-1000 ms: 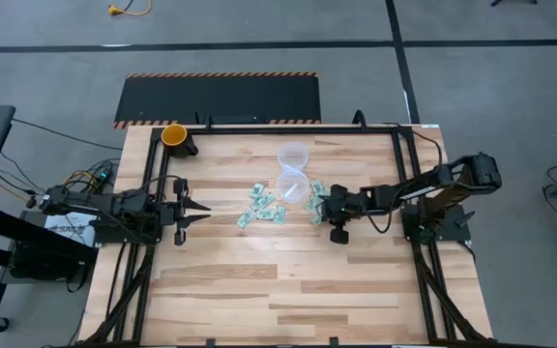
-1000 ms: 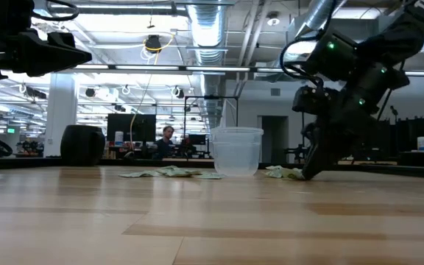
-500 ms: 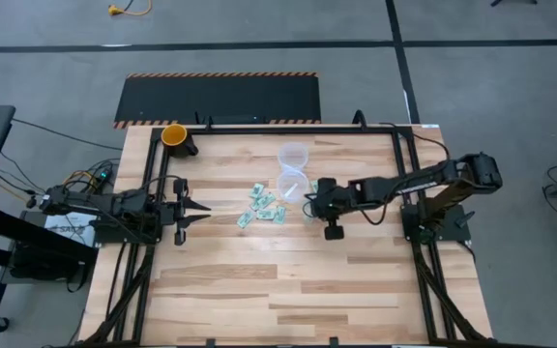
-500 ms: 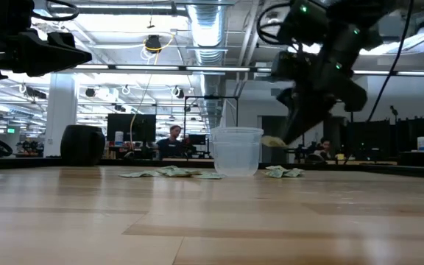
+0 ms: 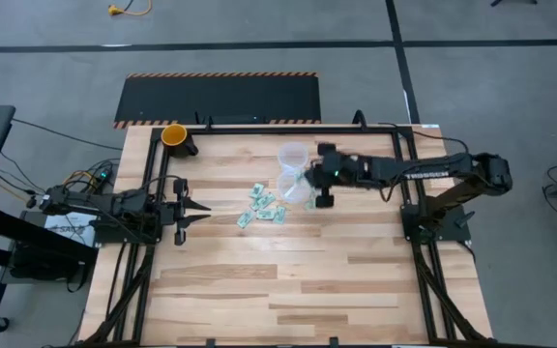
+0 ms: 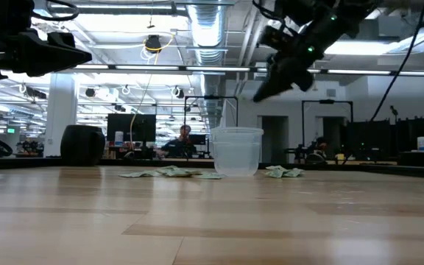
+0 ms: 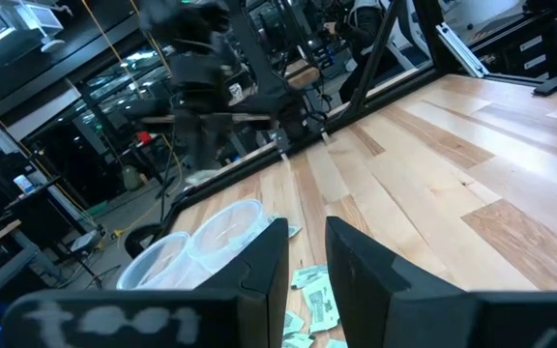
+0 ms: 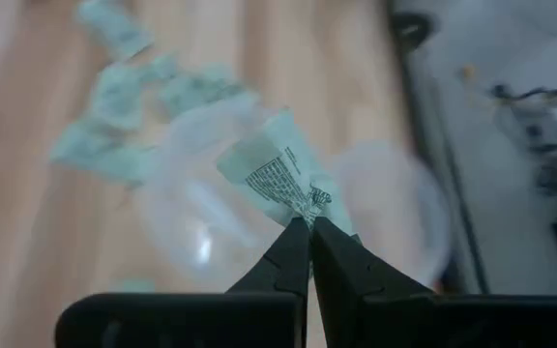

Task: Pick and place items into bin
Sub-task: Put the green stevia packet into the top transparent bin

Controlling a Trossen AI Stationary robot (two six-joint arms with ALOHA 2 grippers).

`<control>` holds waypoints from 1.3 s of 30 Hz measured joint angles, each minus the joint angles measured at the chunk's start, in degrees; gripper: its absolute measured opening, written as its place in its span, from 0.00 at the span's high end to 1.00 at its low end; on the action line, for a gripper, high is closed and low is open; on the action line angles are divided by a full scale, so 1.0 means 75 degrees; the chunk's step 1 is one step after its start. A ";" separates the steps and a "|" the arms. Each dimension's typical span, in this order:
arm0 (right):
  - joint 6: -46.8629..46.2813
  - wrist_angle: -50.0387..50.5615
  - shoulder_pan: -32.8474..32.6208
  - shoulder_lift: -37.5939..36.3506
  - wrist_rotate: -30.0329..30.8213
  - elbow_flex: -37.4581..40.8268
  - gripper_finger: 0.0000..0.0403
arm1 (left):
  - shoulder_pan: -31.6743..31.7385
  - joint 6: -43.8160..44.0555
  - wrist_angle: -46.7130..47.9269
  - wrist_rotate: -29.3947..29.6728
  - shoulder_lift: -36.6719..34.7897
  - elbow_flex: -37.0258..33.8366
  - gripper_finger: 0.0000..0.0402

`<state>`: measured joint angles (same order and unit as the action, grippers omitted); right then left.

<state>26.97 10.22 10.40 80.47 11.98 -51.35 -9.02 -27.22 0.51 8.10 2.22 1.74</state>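
Several small green-and-white packets (image 5: 264, 205) lie flat on the wooden table, left of two clear plastic cups (image 5: 293, 182), with a few more (image 6: 284, 172) to the cups' right. My right gripper (image 5: 309, 176) hangs high over the cups (image 8: 211, 208), shut on one packet (image 8: 274, 169). In the low view it (image 6: 258, 94) is well above the cup's rim (image 6: 235, 132). My left gripper (image 5: 203, 206) waits open above the table's left part, pointing at the packets. My right gripper pinches one packet by a corner (image 8: 303, 205) between its two fingertips, only at their free ends. The fingers slant down from the table's right side. The packet is lifted clear and sticks out past the tips, over the cups.
A black mug, orange inside (image 5: 174, 133), stands at the far left corner. A black frame (image 5: 406, 184) runs along the table's edges. The near half of the table (image 5: 278, 290) is bare wood. People sit in the room behind (image 6: 185, 140).
My right gripper has risen from the table right of the cups, taking one packet up with it. It has swung toward the far edge and now hangs over the cups. The other packets and the cups have stayed in place.
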 joint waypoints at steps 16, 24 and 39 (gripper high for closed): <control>-0.0644 -0.1909 0.2278 0.0858 -0.2217 0.0000 0.99 | 0.0000 0.0000 0.0000 0.0000 0.0000 0.0000 0.85; -0.0674 -0.2096 0.2360 0.1444 -0.2238 -0.0003 0.99 | 0.0000 0.0003 0.0000 0.0000 0.0000 0.0000 0.85; -0.0658 -0.2214 0.2209 0.1498 -0.2209 -0.0003 0.93 | 0.0000 0.0003 0.0000 0.0000 0.0000 0.0000 0.85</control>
<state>22.03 -6.38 26.97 91.70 -4.58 -51.37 -9.02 -27.20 0.51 8.10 2.22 1.73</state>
